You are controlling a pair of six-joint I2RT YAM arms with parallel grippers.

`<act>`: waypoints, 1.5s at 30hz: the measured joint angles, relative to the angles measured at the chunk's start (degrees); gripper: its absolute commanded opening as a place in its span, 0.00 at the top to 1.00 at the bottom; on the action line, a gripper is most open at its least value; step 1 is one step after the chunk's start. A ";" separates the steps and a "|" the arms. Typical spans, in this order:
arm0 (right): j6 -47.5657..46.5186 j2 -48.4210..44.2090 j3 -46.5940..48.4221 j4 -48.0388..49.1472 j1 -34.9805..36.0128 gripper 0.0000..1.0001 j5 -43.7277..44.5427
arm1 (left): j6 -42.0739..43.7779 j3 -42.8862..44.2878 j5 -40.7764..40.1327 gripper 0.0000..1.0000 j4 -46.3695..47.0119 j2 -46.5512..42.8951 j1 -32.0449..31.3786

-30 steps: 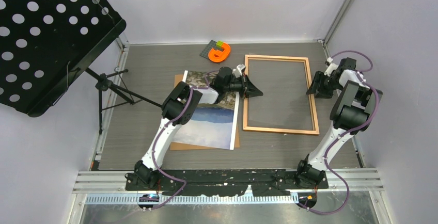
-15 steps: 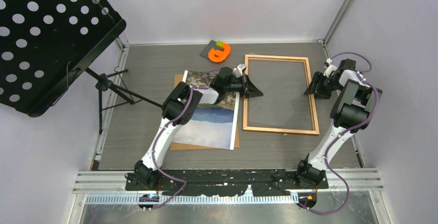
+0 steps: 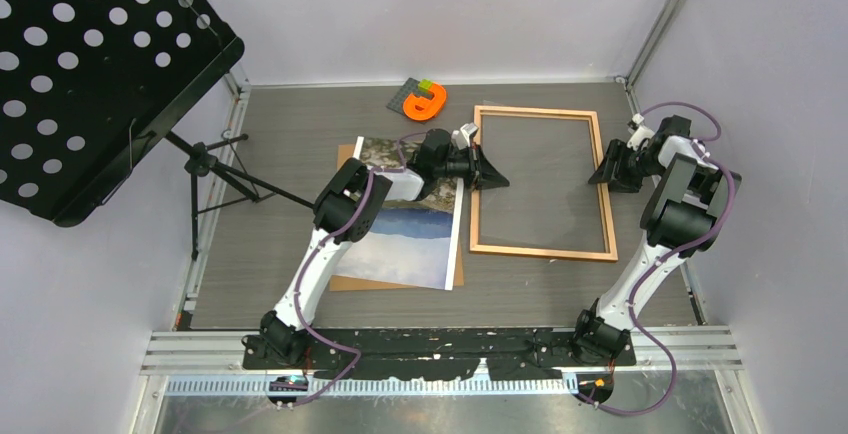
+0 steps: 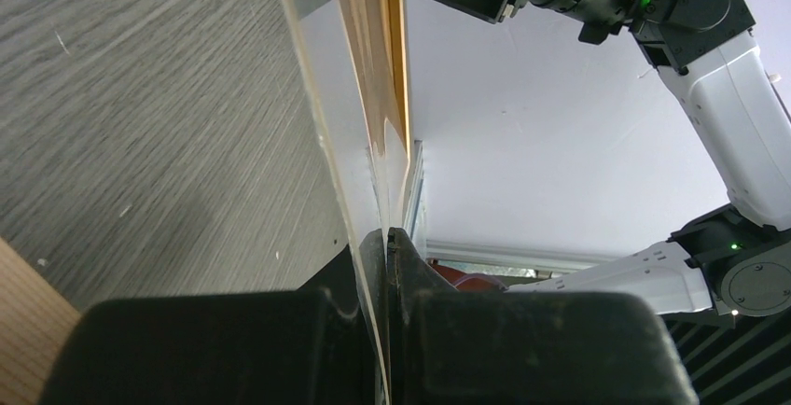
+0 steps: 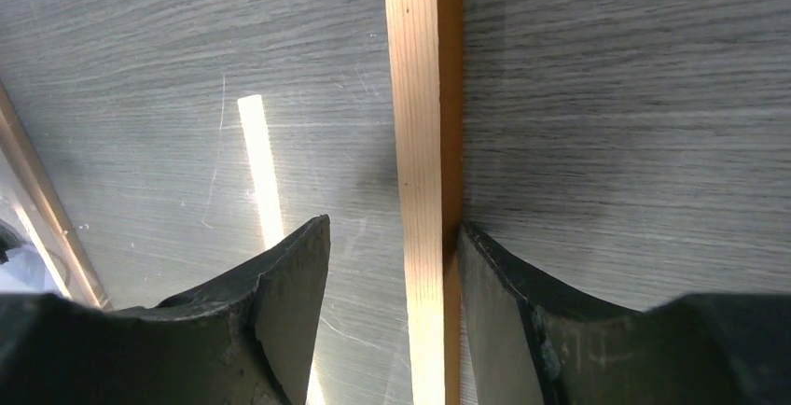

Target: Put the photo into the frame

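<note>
- I see the photo (image 3: 405, 239) lying flat, picture side up, on a brown board (image 3: 346, 162) on the table (image 3: 270, 234). It sits just to the left of the frame (image 3: 541, 251). Nothing is holding it.
- The frame lies flat too, with no picture in it.
- My left gripper (image 4: 387, 237) is at the frame's left side. Its fingers are pressed together on the thin edge of a clear sheet (image 4: 340, 134), right beside the wood.
- My right gripper (image 5: 392, 228) is at the frame's right side. Its fingers (image 5: 522, 302) are spread apart, one on each side of the wooden rail. The outer one looks like it touches the wood. The inner one does not.
- I think I am getting the frame ready, and the photo step has not begun yet.
- Next, I think the clear sheet must lie neat in the frame while the right side stays put. Then one gripper has to let go, reach the photo, and pick up its thin edge without bending the paper.
</note>
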 measured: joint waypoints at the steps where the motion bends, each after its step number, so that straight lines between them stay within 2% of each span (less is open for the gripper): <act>1: -0.28 0.00 0.00 -0.07 0.00 0.41 -0.09 | 0.39 0.07 -0.02 1.00 -0.24 0.00 0.00; 15: -5.11 -0.20 0.00 -3.28 0.00 0.40 -0.35 | 4.90 1.18 -0.92 1.00 -3.80 0.00 -0.02; 34: -11.78 -3.56 -1.84 -11.10 0.02 0.40 4.07 | 12.17 3.26 -3.56 0.95 -9.79 0.00 -0.39; 45: -12.59 -3.63 -2.29 -11.58 0.02 0.39 4.22 | 14.91 3.91 -4.31 1.00 -12.02 0.00 -0.68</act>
